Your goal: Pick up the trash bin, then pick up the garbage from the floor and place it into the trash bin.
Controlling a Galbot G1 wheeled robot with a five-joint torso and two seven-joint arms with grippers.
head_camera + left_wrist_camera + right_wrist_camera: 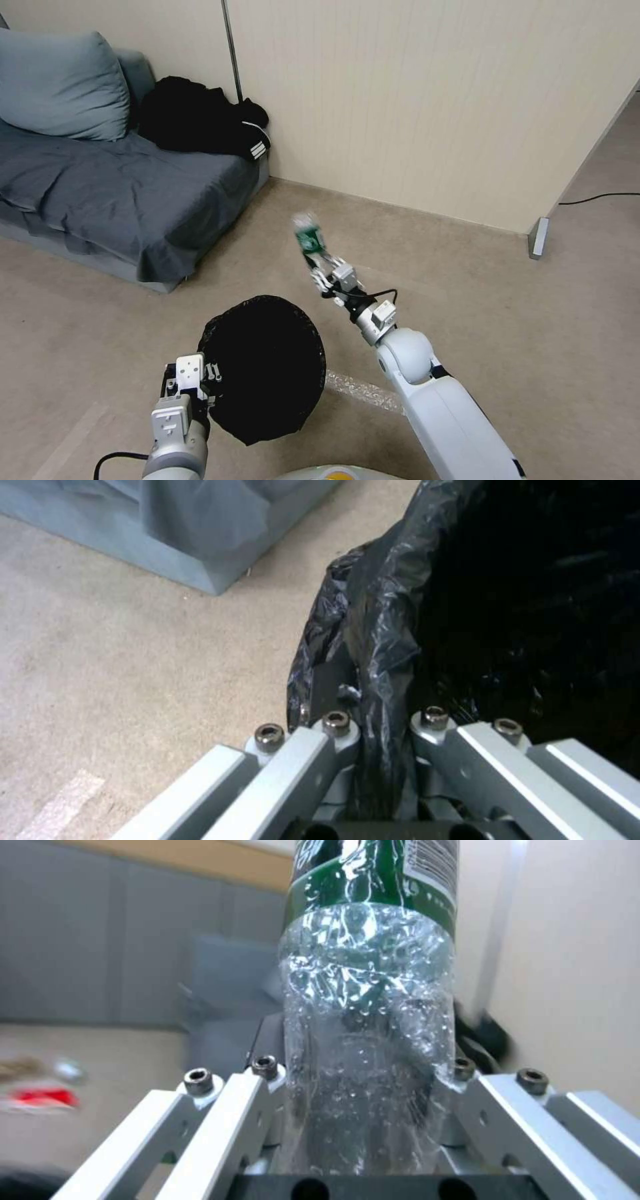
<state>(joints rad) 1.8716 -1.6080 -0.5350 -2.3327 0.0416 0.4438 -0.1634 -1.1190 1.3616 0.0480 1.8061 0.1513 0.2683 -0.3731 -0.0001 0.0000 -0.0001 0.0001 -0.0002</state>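
The left gripper (212,381) is clamped on the black-lined round plastic trash bin's (267,367) rim. The right gripper (320,261), raised beyond that bin, grips the small clear green-labelled plastic bottle (308,235).

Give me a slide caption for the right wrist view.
Right claw shut on a clear, green-labelled plastic bottle, sofa blurred behind.

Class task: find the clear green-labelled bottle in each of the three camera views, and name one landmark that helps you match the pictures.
Head view: the bottle sits mid-picture, raised above the floor in the right gripper.
Left wrist view: not in it.
Right wrist view: the bottle stands centre, clamped between the fingers.
Shared landmark: the grey sofa, also at and.
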